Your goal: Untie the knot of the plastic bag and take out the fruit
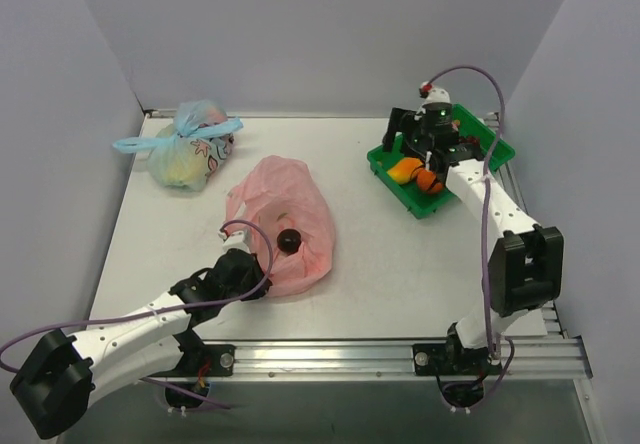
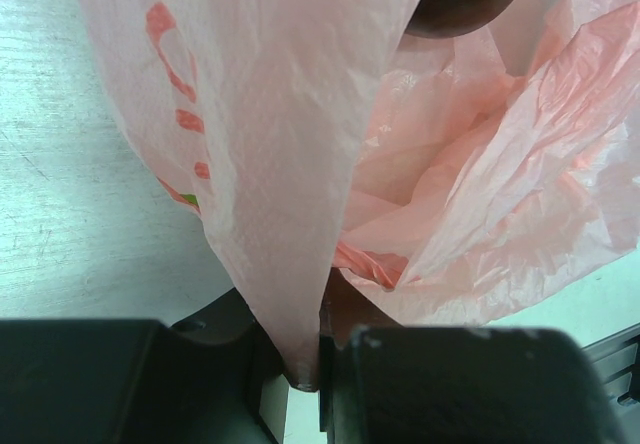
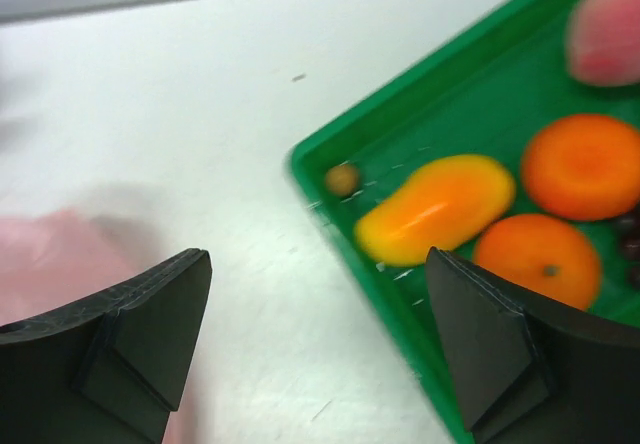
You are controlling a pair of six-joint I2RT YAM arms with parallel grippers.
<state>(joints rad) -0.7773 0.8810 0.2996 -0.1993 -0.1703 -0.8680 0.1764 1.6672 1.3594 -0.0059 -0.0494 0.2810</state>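
My left jaws pinch the crinkled translucent pink plastic bag (image 1: 300, 189) on the white surface (image 1: 390, 264), a smooth dark round plum (image 1: 290, 241) among its folds; my right jaws gape empty over the green tray (image 3: 470, 104).

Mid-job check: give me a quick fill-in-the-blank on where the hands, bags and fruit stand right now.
1. The left hand is shut on the ___ plastic bag.
2. The right hand hangs open over the rim of the ___ tray.
3. In the right wrist view, ___ oranges lie beside the mango in that tray.
4. The other bag, far left, is tied with a light ___ strip.

Missing words: pink; green; two; blue.
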